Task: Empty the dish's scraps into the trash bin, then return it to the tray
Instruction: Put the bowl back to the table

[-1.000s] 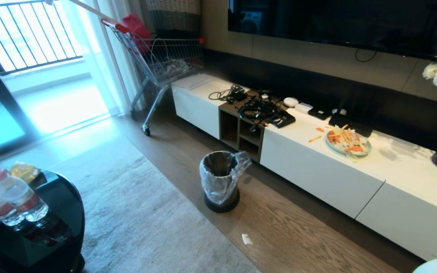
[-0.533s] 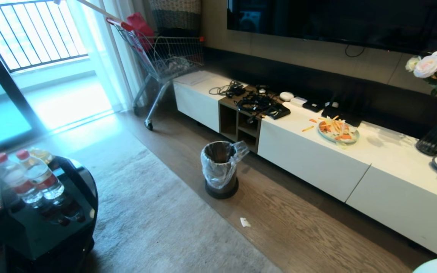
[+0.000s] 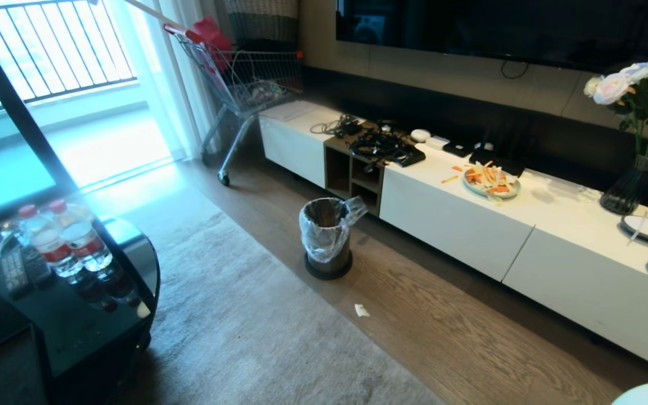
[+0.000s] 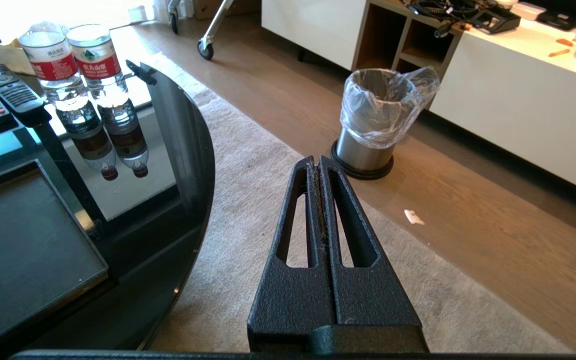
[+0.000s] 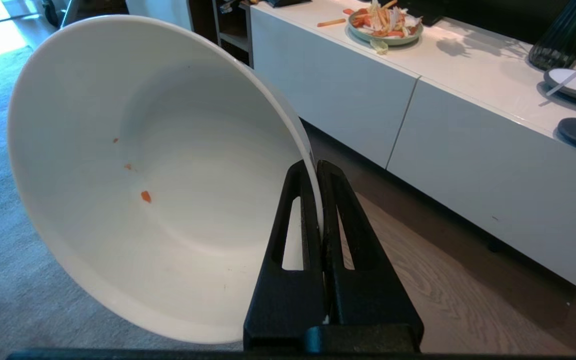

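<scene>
Right hand (image 5: 316,167) pinches dish (image 5: 158,175) rim; red-label bottles (image 4: 75,60), text unreadable.

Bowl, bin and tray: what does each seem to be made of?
Bowl: likely glazed ceramic, possibly melamine; glossy white with soft highlights, held at the rim by the right gripper. Bin: brushed metal wall by its sheen, black base, crinkled clear plastic liner. Tray: matte black, probably plastic or coated wood; it shows no reflections, unlike the glass table.
</scene>
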